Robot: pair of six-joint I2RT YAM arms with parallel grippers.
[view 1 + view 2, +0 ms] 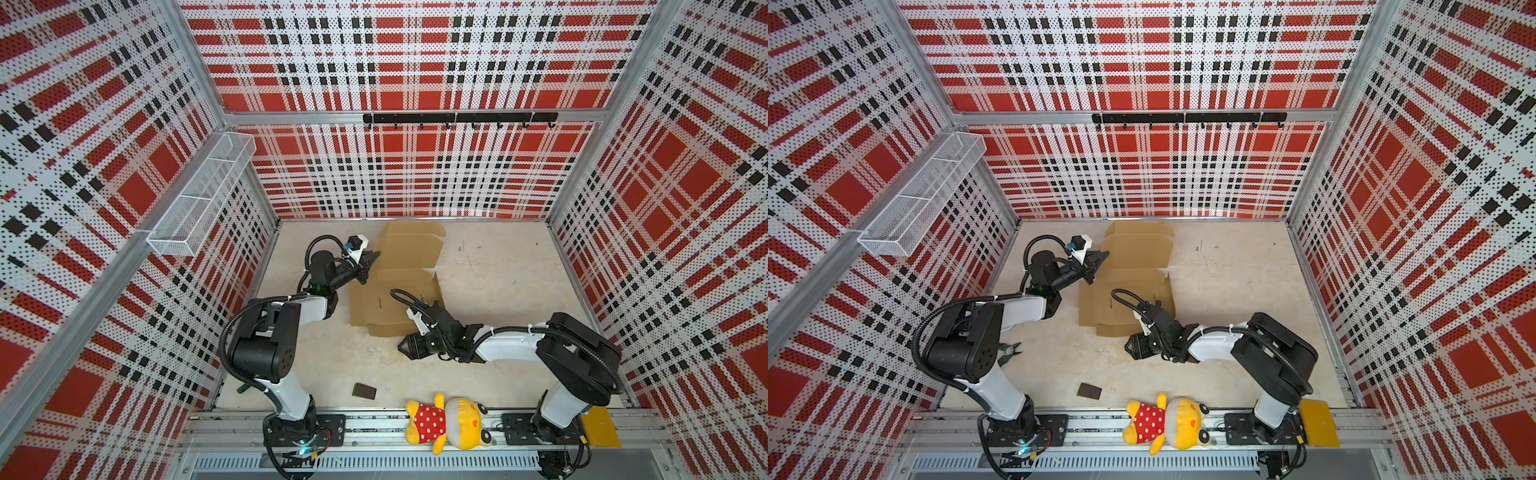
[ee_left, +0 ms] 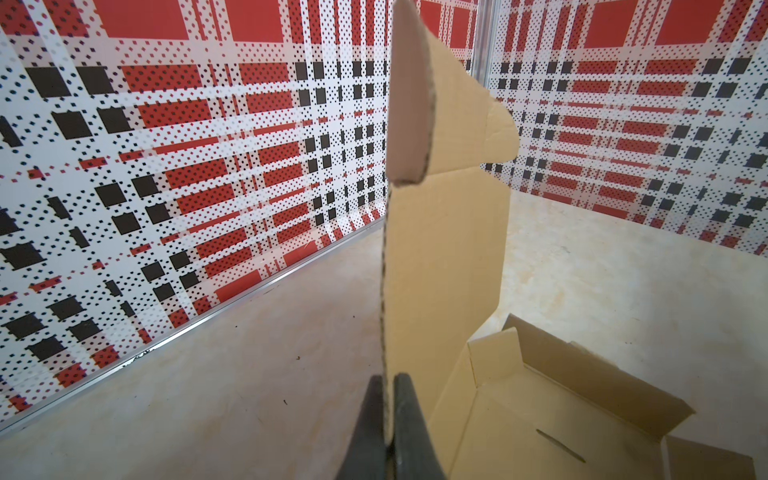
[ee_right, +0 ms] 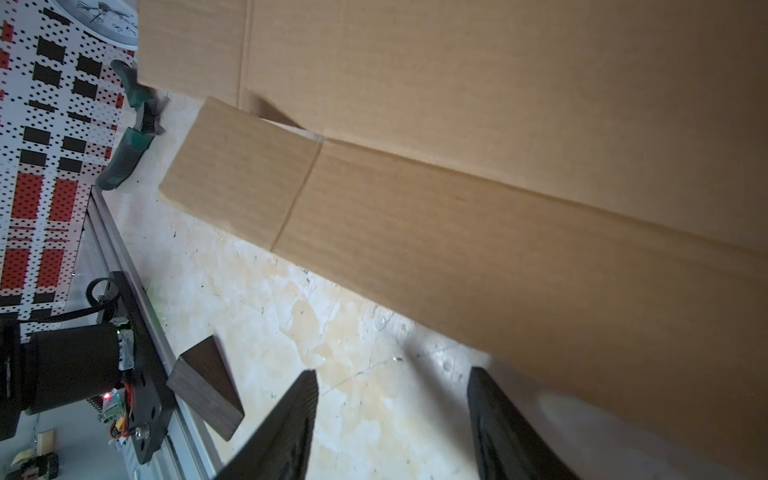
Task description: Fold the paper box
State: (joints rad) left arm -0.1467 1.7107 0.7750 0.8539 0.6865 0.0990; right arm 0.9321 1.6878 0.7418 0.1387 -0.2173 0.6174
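Brown corrugated-cardboard paper box (image 1: 399, 291): left gripper (image 2: 388, 415) pinches raised panel's edge; right gripper (image 3: 392, 374) agape, empty. Best folded along crease.

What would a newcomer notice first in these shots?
The loud red plaid walls on three sides. On the table, a half-folded cardboard box, one panel held up by the shut left claw, the right claw open beside its near edge. A yellow stuffed toy lies on the front rail.

Plain brown paper box (image 1: 409, 249), red-black-white plaid walls (image 1: 395, 62), yellow plush toy (image 1: 449, 422) in red polka dots
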